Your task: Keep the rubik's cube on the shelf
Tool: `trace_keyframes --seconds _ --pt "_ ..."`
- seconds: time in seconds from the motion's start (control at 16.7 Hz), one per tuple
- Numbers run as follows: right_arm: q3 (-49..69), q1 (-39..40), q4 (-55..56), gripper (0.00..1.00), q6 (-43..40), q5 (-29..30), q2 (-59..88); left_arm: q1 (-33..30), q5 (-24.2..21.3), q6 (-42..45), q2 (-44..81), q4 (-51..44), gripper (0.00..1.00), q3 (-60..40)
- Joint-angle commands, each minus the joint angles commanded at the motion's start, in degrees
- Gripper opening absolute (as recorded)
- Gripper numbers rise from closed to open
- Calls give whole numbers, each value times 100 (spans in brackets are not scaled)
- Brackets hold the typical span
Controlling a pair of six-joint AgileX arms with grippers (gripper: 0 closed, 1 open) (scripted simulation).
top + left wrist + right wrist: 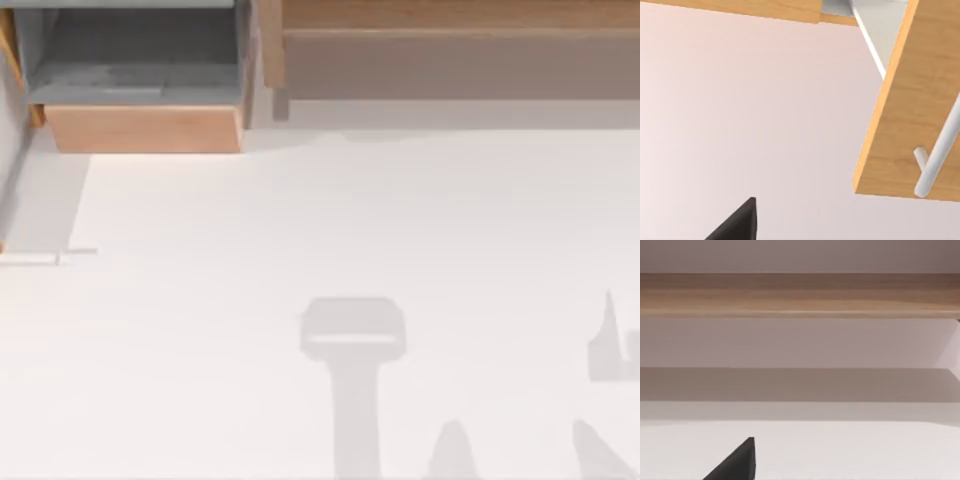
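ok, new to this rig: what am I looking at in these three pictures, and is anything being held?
It's a simulated two-arm robot at a white table. The top view looks straight down: a grey-lined drawer box at its upper left, the long wooden shelf at its upper right, and grey arm shadows on the table. The other two pictures come from a camera on each wrist. The dark wedge in each is part of that arm's gripper: the left gripper faces the drawer box's wood front and white handle; the right gripper faces the shelf. Neither holds anything.
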State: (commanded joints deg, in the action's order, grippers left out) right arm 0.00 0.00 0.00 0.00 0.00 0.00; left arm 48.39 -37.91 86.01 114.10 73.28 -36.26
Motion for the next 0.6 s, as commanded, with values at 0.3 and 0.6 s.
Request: trace_keyframes --seconds 0.3,0.6 --pt "0 0 0 100 0 0 0 259 744 -970 -60 -2468 100 -1840" --pt "0 0 0 100 0 0 0 -86 1497 -2253 96 -5586 100 -4101"
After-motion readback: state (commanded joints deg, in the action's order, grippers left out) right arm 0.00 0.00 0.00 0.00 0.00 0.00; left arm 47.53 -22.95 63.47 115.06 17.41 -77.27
